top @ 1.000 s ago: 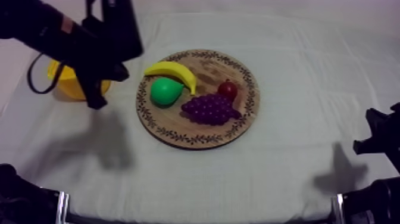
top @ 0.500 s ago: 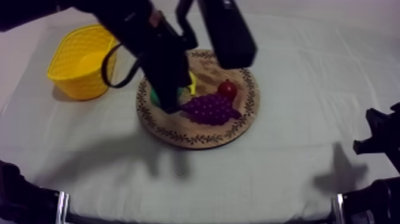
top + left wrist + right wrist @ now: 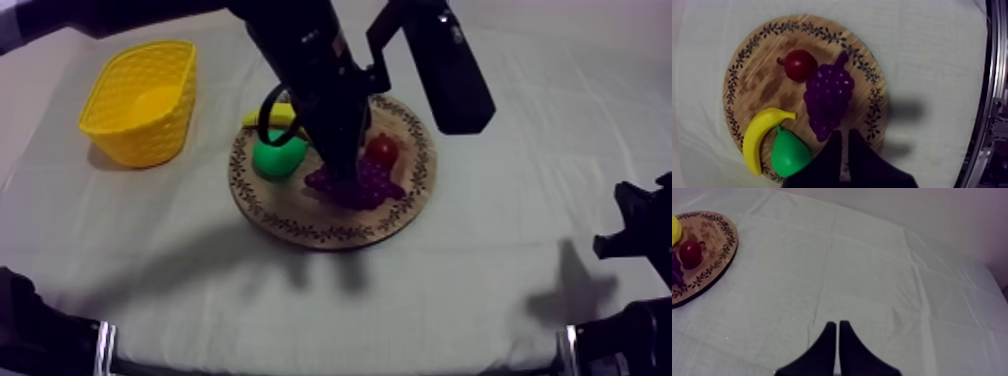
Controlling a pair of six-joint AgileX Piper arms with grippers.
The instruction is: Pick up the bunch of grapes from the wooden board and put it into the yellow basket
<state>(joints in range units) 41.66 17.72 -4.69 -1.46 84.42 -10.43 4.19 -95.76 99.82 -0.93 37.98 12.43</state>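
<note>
Grapes (image 3: pixel 828 97) are seen on the board (image 3: pixel 762 85), right of the pear (image 3: pixel 789 152). Left gripper (image 3: pixel 843 136) is held high over them, fingers pressed together, empty. Right gripper (image 3: pixel 835 324) is likewise closed. Basket (image 3: pixel 176 110) is set far left.

banana (image 3: pixel 257 118) mostly behind left arm (image 3: pixel 310 60) — bunch of grapes (image 3: pixel 376 186) partly

Beside grapes (image 3: pixel 828 97): small red fruit (image 3: pixel 799 65) touching, pear (image 3: pixel 789 154) near; other flank bare board (image 3: pixel 864 107).
</note>
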